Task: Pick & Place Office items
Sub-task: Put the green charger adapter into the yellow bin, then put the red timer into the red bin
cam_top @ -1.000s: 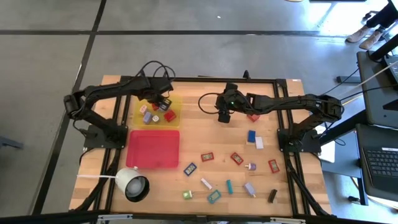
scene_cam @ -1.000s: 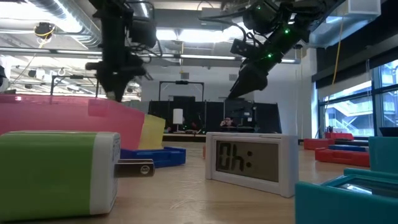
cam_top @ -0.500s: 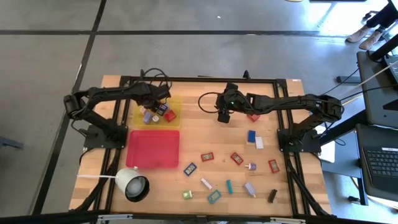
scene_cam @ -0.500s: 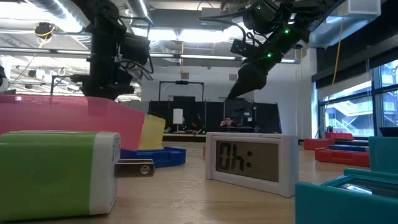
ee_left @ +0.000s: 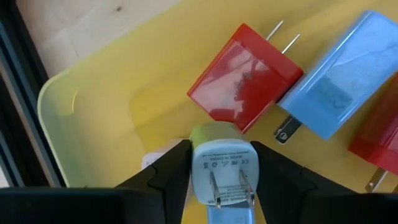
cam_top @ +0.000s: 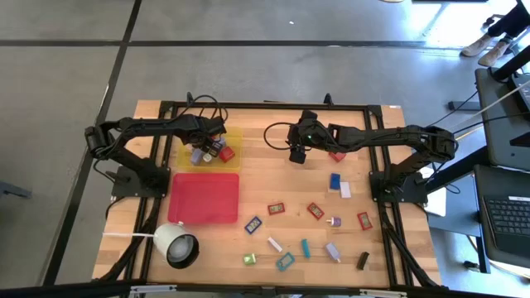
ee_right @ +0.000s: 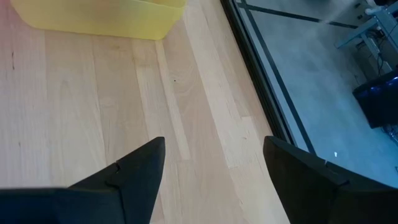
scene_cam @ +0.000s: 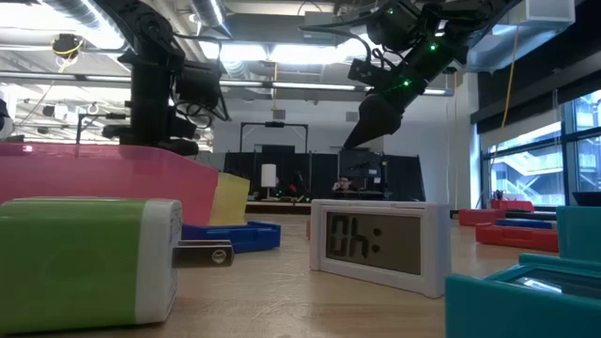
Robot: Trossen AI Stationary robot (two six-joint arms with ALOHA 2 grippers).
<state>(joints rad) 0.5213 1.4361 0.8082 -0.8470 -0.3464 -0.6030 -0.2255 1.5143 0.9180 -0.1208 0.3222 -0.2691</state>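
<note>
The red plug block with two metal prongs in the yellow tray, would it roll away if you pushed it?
Probably not. The red plug block looks boxy with flat faces, so it would likely slide across the yellow tray. Its glossy shell may be slippery, and its thin prongs could catch on the light blue plug block beside it.

The worktop (cam_top: pixel 273 178) is pale, streaked wood inside a black frame (cam_top: pixel 273 107). One tray (cam_top: pixel 234 135) is translucent yellow; the tray (cam_top: pixel 204 198) beside it is flat red. In the yellow tray lie a glossy red plug (ee_left: pixel 245 76), a light blue plug (ee_left: pixel 339 78) and a green plug (ee_left: pixel 222 168) with a white pronged end. Both arms are black. The cup (cam_top: pixel 175 245) is white with a dark mouth. Loose items show red (cam_top: pixel 315 210), blue (cam_top: pixel 334 180), teal (cam_top: pixel 305 247), green (cam_top: pixel 248 259) and black (cam_top: pixel 363 261). The clock (scene_cam: pixel 376 245) is white with dark digits on a grey face.
</note>
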